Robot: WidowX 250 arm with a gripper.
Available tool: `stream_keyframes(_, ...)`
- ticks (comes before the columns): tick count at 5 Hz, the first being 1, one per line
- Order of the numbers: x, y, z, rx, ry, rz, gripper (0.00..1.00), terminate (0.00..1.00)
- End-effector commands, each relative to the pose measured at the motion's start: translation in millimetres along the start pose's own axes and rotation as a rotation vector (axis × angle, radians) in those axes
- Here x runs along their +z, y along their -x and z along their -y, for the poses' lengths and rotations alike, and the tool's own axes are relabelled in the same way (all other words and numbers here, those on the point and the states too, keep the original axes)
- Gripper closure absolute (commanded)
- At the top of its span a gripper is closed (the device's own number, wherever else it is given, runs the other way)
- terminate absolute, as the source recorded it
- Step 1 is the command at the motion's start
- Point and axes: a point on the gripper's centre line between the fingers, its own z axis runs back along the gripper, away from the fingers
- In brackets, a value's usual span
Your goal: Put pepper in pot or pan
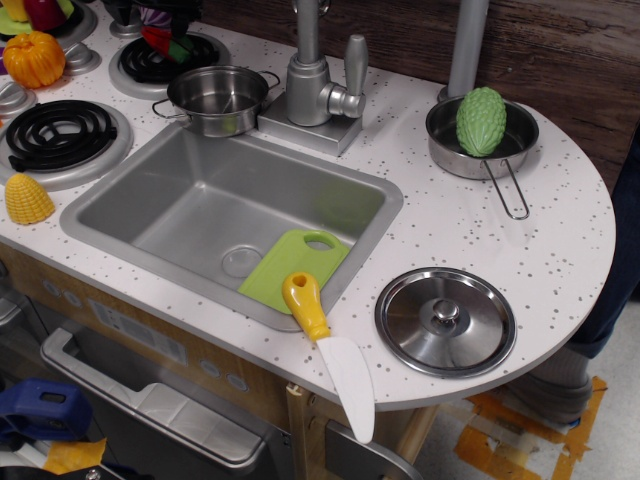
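At the top of the frame, left of centre, the pepper [168, 43] lies on a black coil burner [165, 58], its red body and green stem end running roughly left to right. The empty steel pot [217, 99] stands just below and to its right, at the sink's [130, 205] rim. The gripper is only partly in view at the top edge, so its opening cannot be told.
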Motion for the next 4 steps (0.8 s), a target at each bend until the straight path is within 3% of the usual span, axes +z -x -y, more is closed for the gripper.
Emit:
stream_keyframes(1, 0, 0, 0, 0.0, 0.0, 0.0, 0.0, 0.0)
stream_keyframes(2, 0, -6, -4, -0.023, 0.017, -0.009, 0.0, 0.0)
stream_keyframes(4, 7, -23, -7, -0.053, -0.006, 0.03, 0.0, 0.0)
